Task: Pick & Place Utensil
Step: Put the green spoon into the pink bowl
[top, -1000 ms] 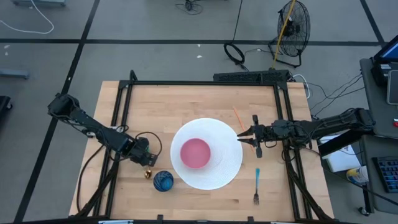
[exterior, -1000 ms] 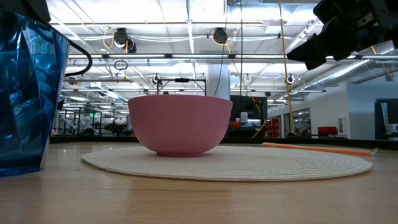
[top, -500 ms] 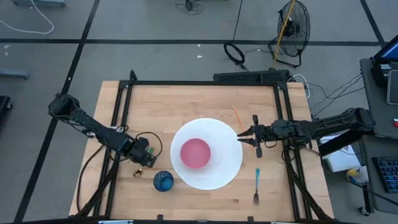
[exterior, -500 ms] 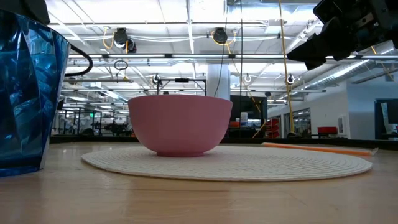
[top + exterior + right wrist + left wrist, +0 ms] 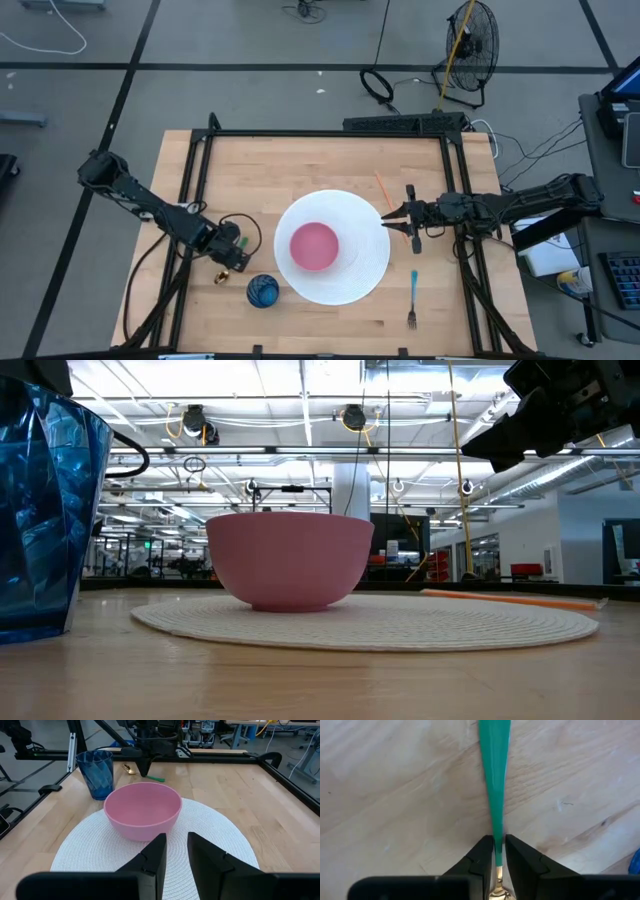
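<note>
The green-handled spoon with a gold bowl (image 5: 495,780) has its thin neck between the closing fingers of the left gripper (image 5: 236,257), lying flat on the wooden table (image 5: 395,795). A hold at so narrow a spot could let the spoon pivot or slip if lifted. Just beside the gripper stands the blue faceted glass tumbler (image 5: 263,291), which could be clipped. Farther off sits the pink bowl (image 5: 314,246) on the round white woven placemat (image 5: 365,270). The right gripper (image 5: 385,219), empty with fingers slightly apart, waits at the mat's far edge.
</note>
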Robot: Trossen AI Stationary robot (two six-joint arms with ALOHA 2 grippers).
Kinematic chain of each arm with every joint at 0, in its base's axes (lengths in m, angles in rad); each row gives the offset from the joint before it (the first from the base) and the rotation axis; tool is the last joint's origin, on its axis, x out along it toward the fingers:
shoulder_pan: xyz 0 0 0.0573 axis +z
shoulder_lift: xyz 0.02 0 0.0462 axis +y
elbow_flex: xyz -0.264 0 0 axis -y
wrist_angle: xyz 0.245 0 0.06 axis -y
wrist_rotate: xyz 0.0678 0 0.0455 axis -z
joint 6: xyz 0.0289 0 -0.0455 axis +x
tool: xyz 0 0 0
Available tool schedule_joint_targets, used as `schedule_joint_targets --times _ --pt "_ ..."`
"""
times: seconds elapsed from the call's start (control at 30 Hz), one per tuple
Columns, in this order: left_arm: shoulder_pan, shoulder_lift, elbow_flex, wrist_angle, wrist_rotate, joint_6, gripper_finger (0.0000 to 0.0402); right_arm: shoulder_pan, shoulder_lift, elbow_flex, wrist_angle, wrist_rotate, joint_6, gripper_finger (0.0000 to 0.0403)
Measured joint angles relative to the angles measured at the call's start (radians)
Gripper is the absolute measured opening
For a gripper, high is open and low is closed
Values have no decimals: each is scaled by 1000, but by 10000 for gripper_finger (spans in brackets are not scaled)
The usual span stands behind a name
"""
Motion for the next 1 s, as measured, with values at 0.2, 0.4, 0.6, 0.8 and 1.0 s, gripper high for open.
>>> schedule_joint_targets --times 0.2,0.4,0.6,0.8,1.0 --pt "0 0 0 0 0 -16 66 0 0 0 0 0 0 75" --pt "-8 -1 1 -11 -22 -15 15 0 0 0 0 0 0 75" --pt "-33 -1 1 -18 -94 -12 8 0 0 0 0 0 0 75" --pt "-46 0 -1 -24 -151 -12 5 0 0 0 0 0 0 75" --pt "-46 0 -2 -32 -161 -12 4 0 0 0 0 0 0 75"
